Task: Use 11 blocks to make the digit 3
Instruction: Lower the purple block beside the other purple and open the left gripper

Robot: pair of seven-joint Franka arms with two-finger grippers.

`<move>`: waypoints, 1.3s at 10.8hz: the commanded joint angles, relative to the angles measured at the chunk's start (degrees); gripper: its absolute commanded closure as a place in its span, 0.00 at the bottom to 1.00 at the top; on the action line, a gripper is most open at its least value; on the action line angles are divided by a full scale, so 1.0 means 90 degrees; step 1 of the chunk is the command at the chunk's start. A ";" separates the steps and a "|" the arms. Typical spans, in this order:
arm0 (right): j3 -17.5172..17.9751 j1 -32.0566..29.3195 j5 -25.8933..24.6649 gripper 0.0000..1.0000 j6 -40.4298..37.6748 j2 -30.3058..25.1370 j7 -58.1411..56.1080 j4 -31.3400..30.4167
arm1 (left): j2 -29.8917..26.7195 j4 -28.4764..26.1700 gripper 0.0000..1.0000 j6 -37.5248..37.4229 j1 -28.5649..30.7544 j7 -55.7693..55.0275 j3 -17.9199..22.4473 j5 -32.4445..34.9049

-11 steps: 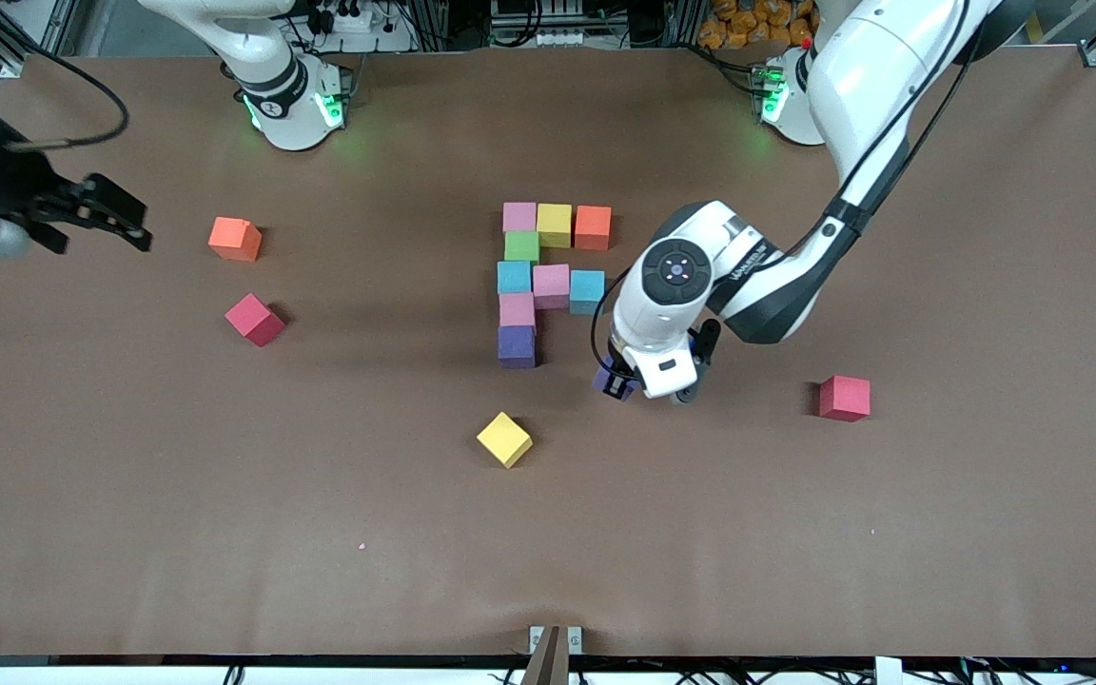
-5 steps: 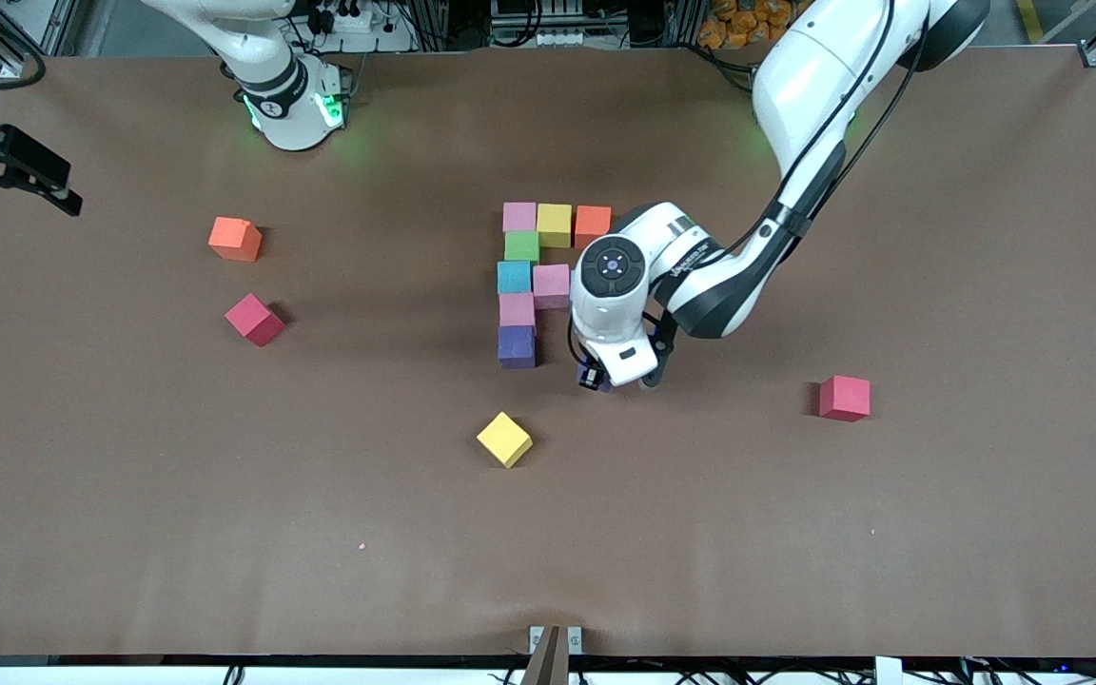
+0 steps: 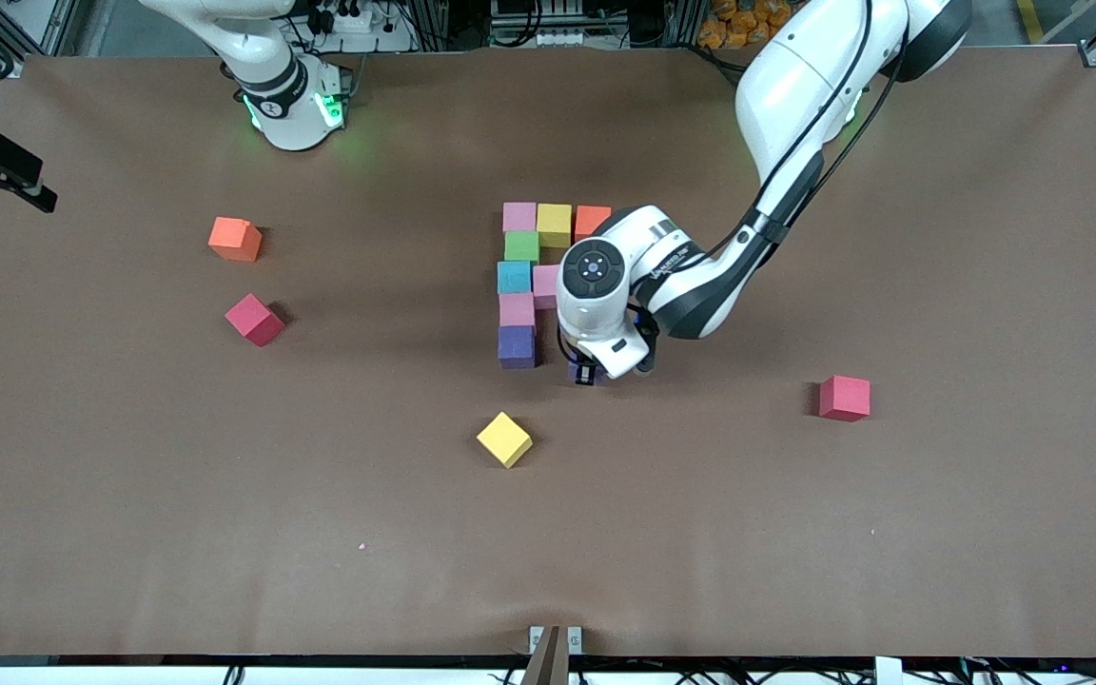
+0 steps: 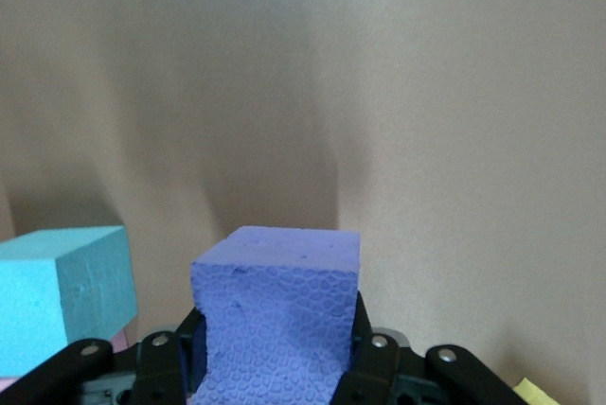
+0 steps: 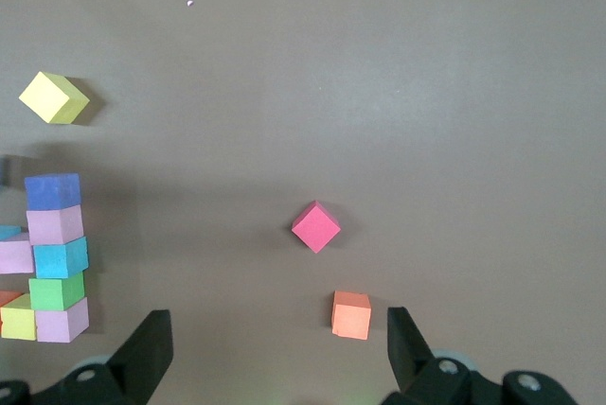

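Front view: left gripper [image 3: 587,373] centre frame, clamped on purple block [image 3: 582,367], beside digit 3 [image 3: 531,282] bottom cube [image 3: 517,345]. Align edges flush before lowering.

Left wrist view: fingers [image 4: 372,358] squeeze block; teal cube [image 4: 62,296] lower left.

Right wrist view: right gripper [image 5: 279,353] waits, spread wide, empty.

The unfinished digit 3 [image 3: 531,276] stands mid-table, cubes touching. A purple block [image 4: 276,315] is clamped in the left end effector [image 3: 589,373], just beside the figure's purple corner cube [image 3: 516,346].
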 commanded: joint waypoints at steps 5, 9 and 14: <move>-0.0079 0.0416 0.0064 0.00 -0.0161 0.0089 0.0014 0.0164 | 0.0546 0.0713 0.92 0.0019 -0.0527 -0.0601 0.0215 -0.0192; -0.0089 0.0495 0.0054 0.00 -0.0230 0.0089 0.0034 0.0164 | 0.0633 0.0771 0.92 0.0029 -0.0586 -0.0591 0.0214 -0.0492; -0.0098 0.0466 0.0035 0.00 -0.0200 0.0099 0.0024 0.0173 | 0.0731 0.0781 0.91 0.0029 -0.0586 -0.0620 0.0273 -0.0641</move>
